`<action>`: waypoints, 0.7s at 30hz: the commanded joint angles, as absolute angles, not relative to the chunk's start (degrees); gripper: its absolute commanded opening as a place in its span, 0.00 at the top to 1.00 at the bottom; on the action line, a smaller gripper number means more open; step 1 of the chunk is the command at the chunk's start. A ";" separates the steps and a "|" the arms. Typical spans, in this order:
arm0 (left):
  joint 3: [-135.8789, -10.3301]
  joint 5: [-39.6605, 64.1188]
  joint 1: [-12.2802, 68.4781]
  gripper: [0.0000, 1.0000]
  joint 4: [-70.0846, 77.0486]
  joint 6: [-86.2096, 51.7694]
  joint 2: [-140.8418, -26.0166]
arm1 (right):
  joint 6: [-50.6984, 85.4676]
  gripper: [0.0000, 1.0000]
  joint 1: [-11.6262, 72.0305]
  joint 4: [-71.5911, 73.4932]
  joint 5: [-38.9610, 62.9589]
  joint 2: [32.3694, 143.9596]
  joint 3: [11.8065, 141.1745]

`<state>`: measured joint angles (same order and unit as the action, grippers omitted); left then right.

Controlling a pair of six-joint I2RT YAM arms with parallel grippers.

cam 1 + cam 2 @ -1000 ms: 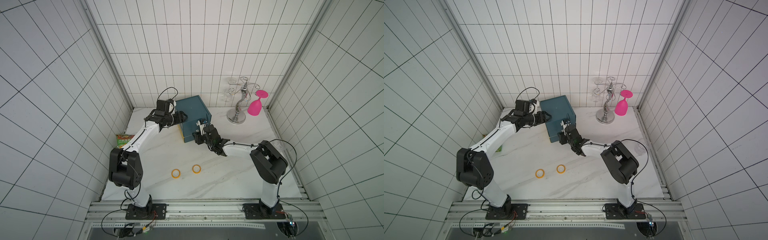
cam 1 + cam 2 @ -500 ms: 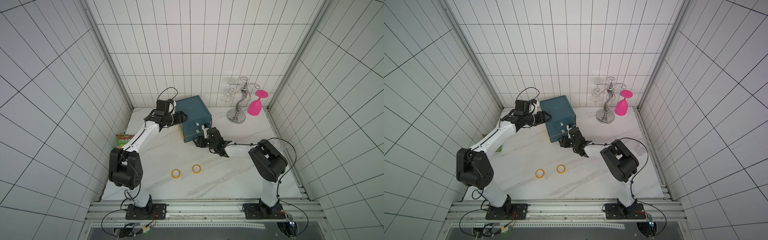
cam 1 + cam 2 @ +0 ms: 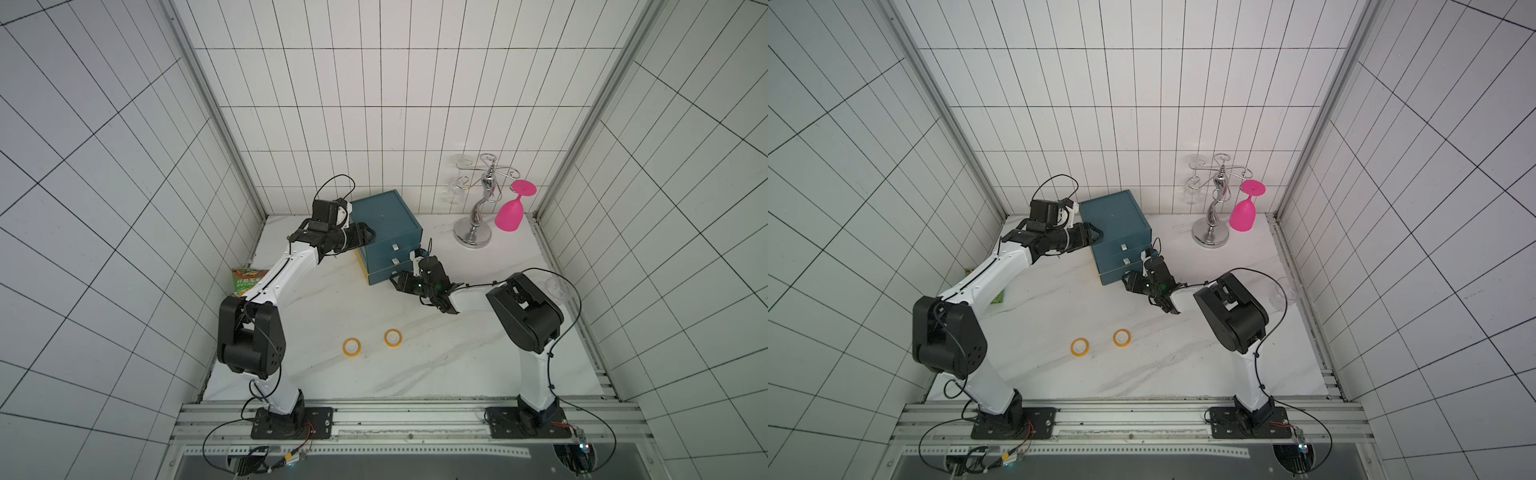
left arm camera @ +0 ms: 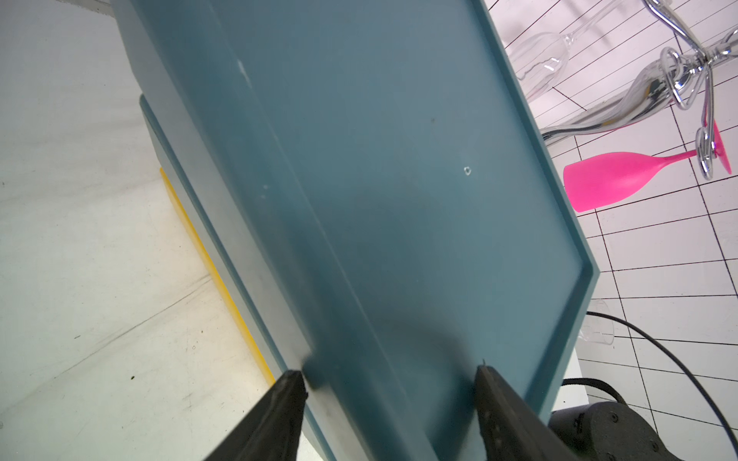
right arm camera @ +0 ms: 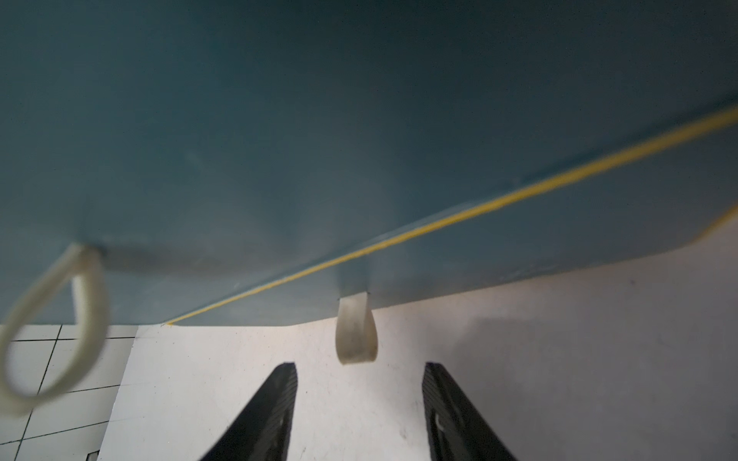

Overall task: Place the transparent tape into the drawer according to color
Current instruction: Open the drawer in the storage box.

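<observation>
Straddling the drawer chest (image 4: 399, 179) at its top edge, the left gripper (image 4: 389, 373) stands open; the right gripper (image 5: 359, 366), fingers spread, sits just short of the lowest pull (image 5: 355, 339).

The right gripper (image 5: 359, 369) went down the front of the drawer (image 3: 386, 216). It stopped low, just in front of the bottom pull (image 5: 355, 339). Its jaws closed a little but stayed apart.
</observation>
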<state>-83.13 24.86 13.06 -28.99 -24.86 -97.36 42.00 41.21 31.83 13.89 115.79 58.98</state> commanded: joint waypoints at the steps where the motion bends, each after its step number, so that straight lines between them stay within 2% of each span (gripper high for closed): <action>1: -82.64 25.05 12.84 0.30 -30.83 -23.90 -98.09 | 43.33 0.49 40.78 37.64 13.46 116.49 56.97; 5: -82.57 25.13 12.74 0.30 -30.94 -23.91 -98.04 | 44.43 0.55 40.78 41.27 11.63 116.39 55.29; 15: -82.09 25.40 12.49 0.30 -30.84 -23.77 -97.65 | 46.16 0.59 40.69 45.35 11.13 118.99 56.24; 18: -82.08 25.66 12.39 0.30 -30.76 -23.90 -97.68 | 46.65 0.69 40.63 46.11 11.21 119.76 56.51; 21: -82.01 25.83 12.33 0.30 -30.61 -23.97 -97.74 | 47.30 0.86 40.61 47.64 10.66 119.91 55.80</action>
